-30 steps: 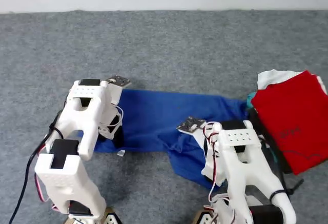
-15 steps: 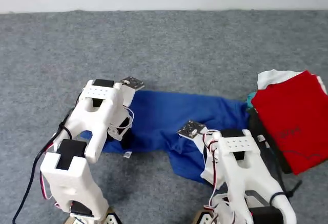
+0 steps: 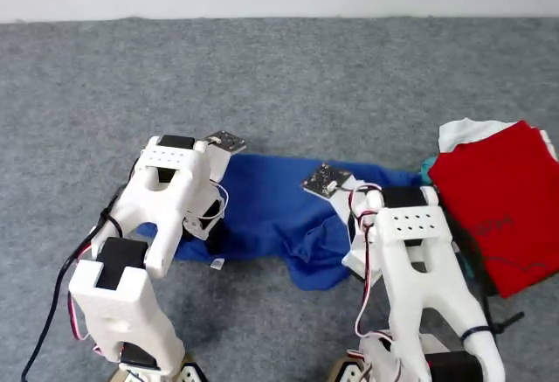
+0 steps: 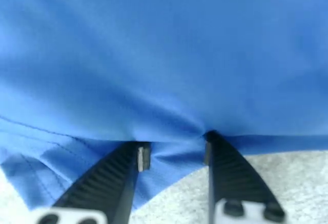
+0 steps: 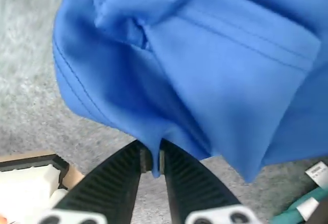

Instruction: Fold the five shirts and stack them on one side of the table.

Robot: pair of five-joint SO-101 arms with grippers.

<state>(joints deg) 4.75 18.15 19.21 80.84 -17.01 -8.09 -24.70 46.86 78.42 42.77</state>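
Our right gripper (image 5: 151, 158) is pressed nearly together on a folded edge of the blue shirt (image 3: 271, 207). Over the last second it has carried that edge away from the arm bases. The flap that hung toward us is now much shorter, bunched beside the right arm (image 3: 406, 246). We judge the bottom fold is under way but not yet laid flat.

Our left gripper (image 4: 174, 149) has made a smaller move, sliding a little toward the right arm and then holding there. Its jaws stand spread, tips pushed into the cloth at the shirt's near edge with a pucker between them.

We have most room on the grey table (image 3: 306, 76) beyond the shirt, a broad bare band up to the far edge. The shirt's far edge lies roughly straight across between the arms. Its right end reaches the stack topped by the red shirt (image 3: 498, 216), so we have little slack on that side. Near us, between the arm bases, we have a narrow strip of table. A small white tag (image 3: 216, 262) lies at the shirt's near hem.
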